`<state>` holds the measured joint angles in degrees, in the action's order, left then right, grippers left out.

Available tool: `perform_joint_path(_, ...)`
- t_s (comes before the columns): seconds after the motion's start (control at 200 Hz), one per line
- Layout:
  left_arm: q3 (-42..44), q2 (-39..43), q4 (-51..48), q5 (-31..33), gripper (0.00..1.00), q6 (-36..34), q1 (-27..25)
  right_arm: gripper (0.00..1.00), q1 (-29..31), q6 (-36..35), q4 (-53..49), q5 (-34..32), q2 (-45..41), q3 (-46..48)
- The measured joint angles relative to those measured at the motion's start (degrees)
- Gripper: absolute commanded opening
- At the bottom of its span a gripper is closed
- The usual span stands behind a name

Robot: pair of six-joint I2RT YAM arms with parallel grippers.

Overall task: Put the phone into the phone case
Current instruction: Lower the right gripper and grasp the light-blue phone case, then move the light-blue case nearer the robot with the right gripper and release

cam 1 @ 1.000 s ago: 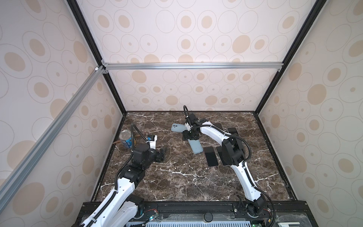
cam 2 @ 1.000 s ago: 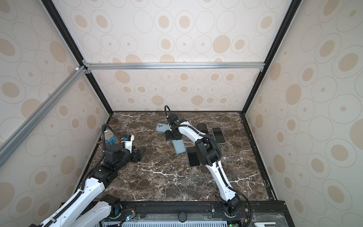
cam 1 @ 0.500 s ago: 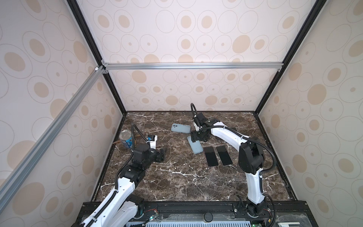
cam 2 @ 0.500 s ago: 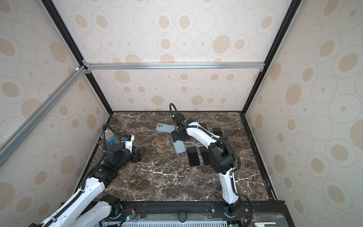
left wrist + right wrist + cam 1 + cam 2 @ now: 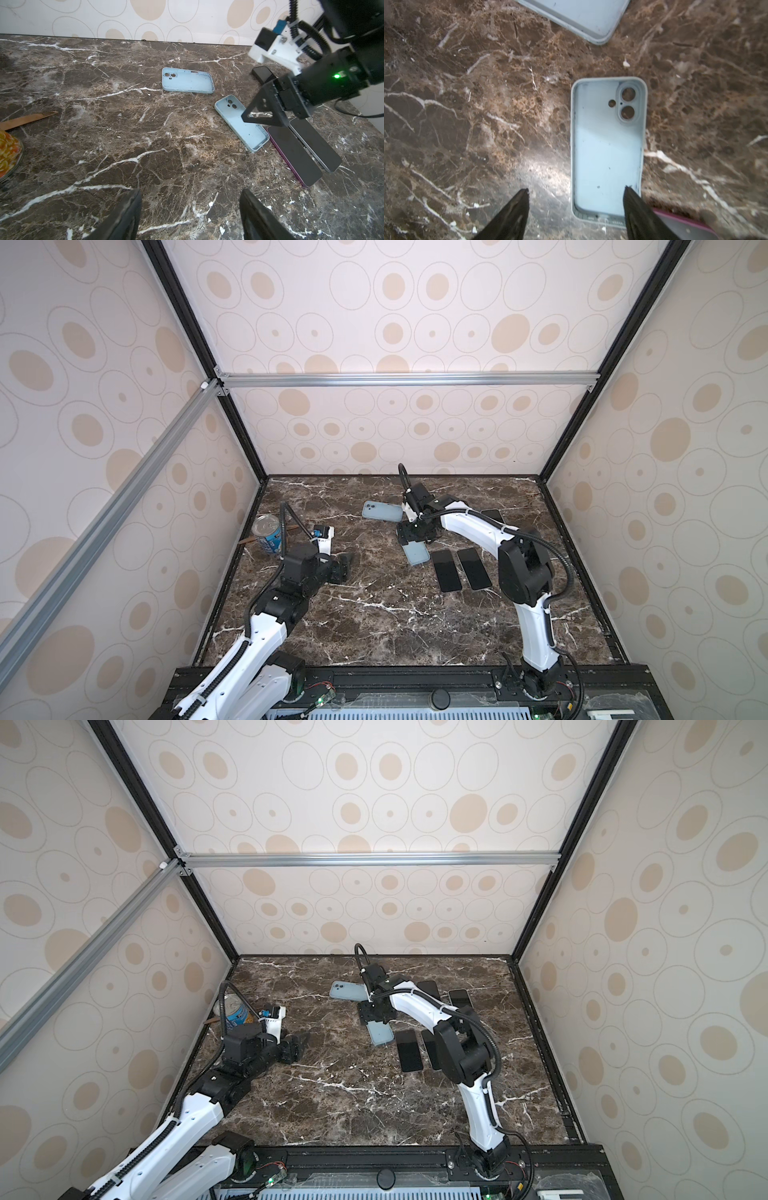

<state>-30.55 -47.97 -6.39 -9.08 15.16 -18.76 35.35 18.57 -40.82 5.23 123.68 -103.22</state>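
Right gripper (image 5: 576, 188), jaws apart and empty, hangs over the pale blue case (image 5: 607, 145); the phone (image 5: 295, 153) lies just beside it, mostly cut off in the right wrist view. Left gripper (image 5: 190, 193), jaws also spread, sits near a can (image 5: 268, 535), label unreadable. A second case (image 5: 188, 81) lies nearer the back wall.

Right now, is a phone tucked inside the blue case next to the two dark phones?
No, that blue case lies empty on the table, and its bare inside shows all the way to the rim.
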Motion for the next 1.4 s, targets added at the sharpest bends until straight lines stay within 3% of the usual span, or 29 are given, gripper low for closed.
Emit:
perform_joint_path(0.395, 0.0, 0.7, 0.0, 0.0, 0.74, 0.0, 0.0, 0.74, 0.0, -1.3, -1.7, 4.5, 13.9, -16.7)
perform_joint_path(0.675, 0.0, 0.4, 0.0, 0.0, 0.75, 0.0, 0.0, 0.71, 0.2, -1.5, -1.5, 10.5, 17.6, -19.6)
perform_joint_path(0.85, 0.0, -0.2, 0.0, 0.0, 0.75, 0.0, 0.0, 0.71, 2.1, -1.6, 2.1, 13.2, 15.3, -14.4)
perform_joint_path(1.2, 0.0, 0.0, 0.0, 1.1, 0.75, 0.0, 0.0, 0.7, 12.5, -0.7, 11.6, 19.3, 3.0, 7.9)
perform_joint_path(1.4, 0.0, 0.7, 0.0, 1.9, 0.75, 0.0, 0.0, 0.69, 16.2, -1.0, 13.4, 21.6, -1.4, 15.3)
